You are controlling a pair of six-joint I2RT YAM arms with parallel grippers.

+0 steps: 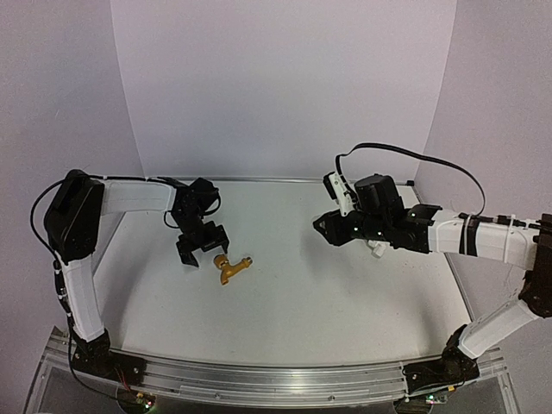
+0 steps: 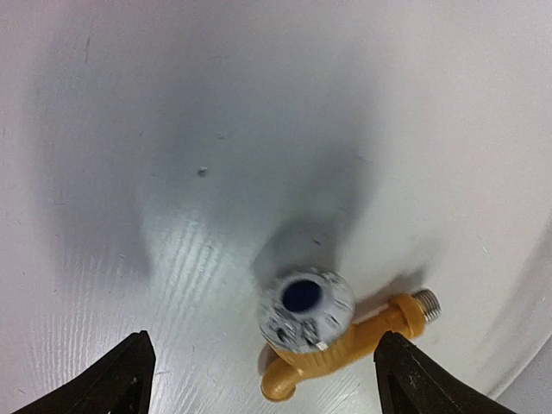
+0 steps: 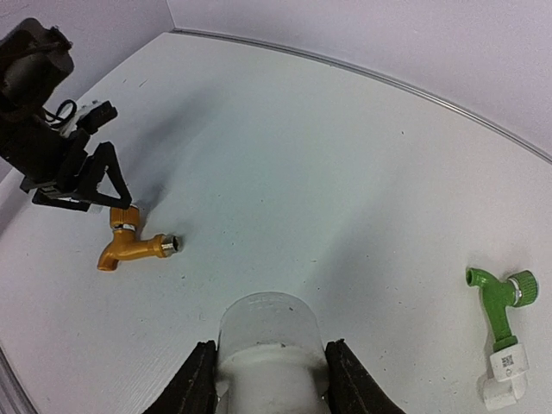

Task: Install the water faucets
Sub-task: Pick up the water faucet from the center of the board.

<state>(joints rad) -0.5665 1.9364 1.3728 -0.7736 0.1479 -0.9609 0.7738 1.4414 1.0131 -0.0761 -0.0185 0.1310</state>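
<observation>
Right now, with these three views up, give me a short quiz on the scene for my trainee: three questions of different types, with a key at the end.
1. True or false: the orange-yellow faucet is clamped in the left jaws.
2. Multiple choice: what are the right jaws shut on? A) a screwdriver B) the white pipe fitting C) nothing
3. Fill in: the second faucet, lying on the table in the right wrist view, is coloured ___.

Key: 1 false, since the left jaws stand wide open on either side of it while it lies on the table; 2 B; 3 green.
</observation>
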